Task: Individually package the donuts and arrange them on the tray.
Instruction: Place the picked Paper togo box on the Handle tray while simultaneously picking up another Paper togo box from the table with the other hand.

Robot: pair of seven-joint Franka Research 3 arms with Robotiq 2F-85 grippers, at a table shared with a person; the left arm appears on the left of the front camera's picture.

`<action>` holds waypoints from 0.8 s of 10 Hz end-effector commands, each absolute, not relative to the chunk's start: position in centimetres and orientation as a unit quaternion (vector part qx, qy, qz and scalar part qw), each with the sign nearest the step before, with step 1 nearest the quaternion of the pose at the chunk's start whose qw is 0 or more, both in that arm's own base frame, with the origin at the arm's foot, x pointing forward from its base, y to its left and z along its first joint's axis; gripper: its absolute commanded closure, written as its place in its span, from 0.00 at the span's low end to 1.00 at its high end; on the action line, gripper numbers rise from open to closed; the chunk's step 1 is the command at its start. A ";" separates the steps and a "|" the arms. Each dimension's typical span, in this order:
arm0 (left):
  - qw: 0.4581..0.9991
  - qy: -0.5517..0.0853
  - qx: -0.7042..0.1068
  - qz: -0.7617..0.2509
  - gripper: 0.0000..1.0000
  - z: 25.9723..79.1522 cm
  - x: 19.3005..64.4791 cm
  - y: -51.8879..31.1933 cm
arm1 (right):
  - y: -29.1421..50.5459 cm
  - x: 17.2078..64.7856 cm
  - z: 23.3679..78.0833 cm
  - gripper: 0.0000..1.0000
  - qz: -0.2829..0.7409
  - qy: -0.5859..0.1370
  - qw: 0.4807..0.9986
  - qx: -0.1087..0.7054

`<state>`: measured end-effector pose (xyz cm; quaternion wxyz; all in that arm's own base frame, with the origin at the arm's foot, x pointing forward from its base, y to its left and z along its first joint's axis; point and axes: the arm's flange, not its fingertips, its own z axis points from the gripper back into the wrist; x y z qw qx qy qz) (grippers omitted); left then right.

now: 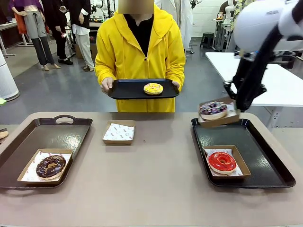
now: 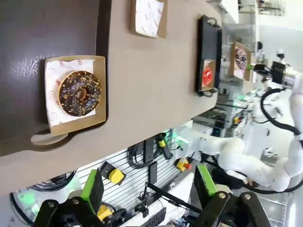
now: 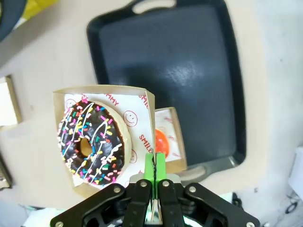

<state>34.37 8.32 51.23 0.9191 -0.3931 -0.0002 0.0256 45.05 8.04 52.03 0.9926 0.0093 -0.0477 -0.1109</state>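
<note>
My right gripper (image 1: 236,108) (image 3: 155,166) is shut on the side wall of a paper-lined cardboard box (image 1: 230,117) (image 3: 142,101). The box hangs tilted over the far left corner of the right tray (image 1: 265,156) (image 3: 189,71). In it lies a dark donut (image 1: 213,109) (image 3: 92,142) with coloured sprinkles and white stripes. A red donut (image 1: 221,162) (image 3: 161,139) sits boxed on that tray. On the left tray (image 1: 57,135) lies a boxed chocolate donut (image 1: 50,166) (image 2: 79,93). My left gripper (image 2: 149,187) is open and holds nothing. The person holds a black tray (image 1: 128,90) with a yellow donut (image 1: 153,88).
An empty paper-lined box (image 1: 119,132) (image 2: 149,16) stands on the table (image 1: 151,184) between the trays, toward the far edge. A white table (image 1: 284,85) is behind at the right. The right arm (image 1: 258,52) slants down from the upper right.
</note>
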 end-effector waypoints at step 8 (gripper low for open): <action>0.978 0.042 -0.203 0.001 0.00 46.8 41.3 -6.4 | 0.9 47.0 47.7 0.99 -0.071 -0.093 0.992 0.046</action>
